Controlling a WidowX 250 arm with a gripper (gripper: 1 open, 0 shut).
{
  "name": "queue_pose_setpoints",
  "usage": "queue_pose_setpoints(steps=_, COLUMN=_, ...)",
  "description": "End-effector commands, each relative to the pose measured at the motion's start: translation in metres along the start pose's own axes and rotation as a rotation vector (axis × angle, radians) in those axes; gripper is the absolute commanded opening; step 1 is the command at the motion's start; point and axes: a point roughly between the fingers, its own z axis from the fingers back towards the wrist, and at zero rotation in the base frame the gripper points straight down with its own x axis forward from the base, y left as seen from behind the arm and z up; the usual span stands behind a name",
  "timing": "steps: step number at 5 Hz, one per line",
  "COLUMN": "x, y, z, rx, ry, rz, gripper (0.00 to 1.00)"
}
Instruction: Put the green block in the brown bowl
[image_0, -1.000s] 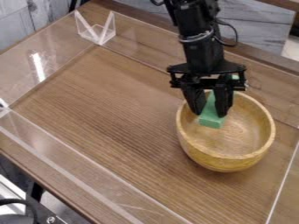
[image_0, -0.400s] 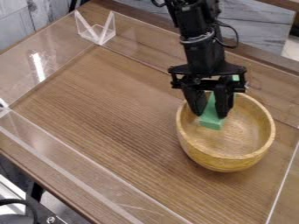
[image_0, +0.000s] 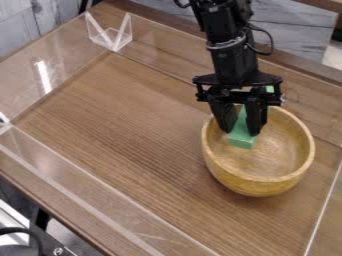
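Note:
The brown bowl (image_0: 261, 170) sits on the wooden table at the right, round and light tan with thick walls. The black gripper (image_0: 241, 128) reaches down into it from above, over the bowl's far left part. Its two fingers are shut on the green block (image_0: 241, 136), which stands on end between them, its lower end inside the bowl. The lower part of the block shows, and a bit of its upper end at the gripper's right side; the fingers cover the rest. Whether the block touches the bowl's floor I cannot tell.
A low clear plastic wall (image_0: 54, 75) runs around the wooden tabletop (image_0: 120, 140). A clear folded plastic stand (image_0: 110, 32) sits at the far left corner. Bare wood lies left of and in front of the bowl.

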Motion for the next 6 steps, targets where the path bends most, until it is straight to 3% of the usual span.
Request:
queue_pose_setpoints(steps=1, x=0.009, y=-0.007, z=0.012, rx=-0.004, ry=-0.042, rz=-0.028, gripper=0.0)
queue_pose_setpoints(steps=2, x=0.009, y=-0.007, z=0.011, rx=-0.005, ry=-0.034, rz=-0.028, gripper=0.0)
queue_pose_setpoints(steps=3, x=0.007, y=-0.004, z=0.013, rx=0.0, ry=-0.023, rz=-0.02, gripper=1.0)
queue_pose_setpoints(steps=4, x=0.006, y=-0.001, z=0.015, rx=0.005, ry=-0.014, rz=-0.014, gripper=0.0)
queue_pose_setpoints(steps=5, x=0.004, y=0.002, z=0.017, rx=0.009, ry=-0.004, rz=-0.006, gripper=1.0)
queue_pose_setpoints(steps=6, x=0.003, y=0.006, z=0.019, rx=0.013, ry=0.004, rz=0.001, gripper=1.0)
